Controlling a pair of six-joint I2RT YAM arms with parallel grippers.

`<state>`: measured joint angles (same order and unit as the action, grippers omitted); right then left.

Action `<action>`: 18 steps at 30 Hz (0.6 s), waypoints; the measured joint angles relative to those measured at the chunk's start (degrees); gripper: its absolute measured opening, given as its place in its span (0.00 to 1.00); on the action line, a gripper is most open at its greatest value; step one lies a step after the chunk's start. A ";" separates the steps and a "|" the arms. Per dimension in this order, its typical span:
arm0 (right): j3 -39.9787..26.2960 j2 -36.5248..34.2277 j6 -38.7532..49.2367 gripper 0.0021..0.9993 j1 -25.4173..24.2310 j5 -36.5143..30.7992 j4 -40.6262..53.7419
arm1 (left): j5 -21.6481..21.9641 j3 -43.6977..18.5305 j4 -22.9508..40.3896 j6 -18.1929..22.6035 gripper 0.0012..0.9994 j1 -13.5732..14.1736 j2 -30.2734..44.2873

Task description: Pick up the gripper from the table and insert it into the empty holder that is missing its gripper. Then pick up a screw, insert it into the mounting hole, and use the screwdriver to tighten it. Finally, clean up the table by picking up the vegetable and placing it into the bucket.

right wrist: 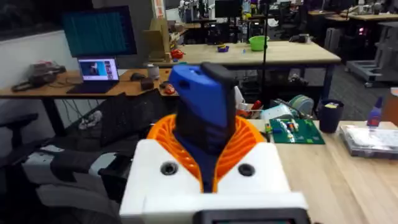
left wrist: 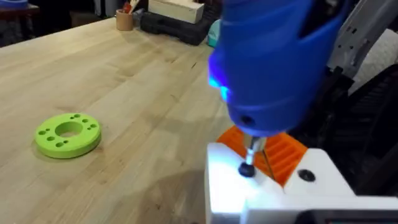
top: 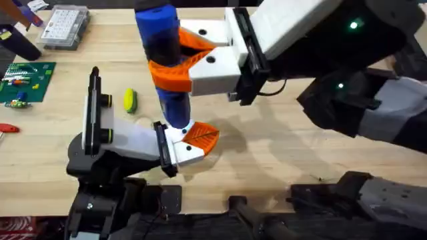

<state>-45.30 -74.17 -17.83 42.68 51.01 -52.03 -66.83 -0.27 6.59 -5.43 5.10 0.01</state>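
The holder (top: 127, 137) is the white wedge at the end of my left arm, lower left. The small orange gripper (top: 202, 137) sits in its white end block (left wrist: 267, 186). My right gripper (top: 175, 61) reaches in from the right and is shut on the blue screwdriver (top: 162, 53), which stands upright. The screwdriver (left wrist: 267, 62) has its bit down on a dark screw (left wrist: 247, 169) in the block, beside the orange gripper (left wrist: 283, 152). In the right wrist view, orange fingers (right wrist: 168, 134) clasp the screwdriver (right wrist: 202, 106). The yellow-and-green vegetable (top: 129, 100) lies behind the holder. The bucket stands at the far left.
A green board (top: 23, 81) and a clear parts box (top: 63, 27) lie at the far left. A red item (top: 7, 128) lies at the left edge. A green ring with holes (left wrist: 67, 132) lies on the wood. The table's right half is partly hidden under the right arm.
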 joint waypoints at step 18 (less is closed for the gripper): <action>-8.99 -0.48 -2.25 0.07 -0.02 2.25 13.57 | 0.00 0.00 0.04 0.00 0.01 0.00 0.00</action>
<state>-54.28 -74.65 -20.08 42.66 53.26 -38.46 -66.83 -0.27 6.63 -5.43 5.10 0.01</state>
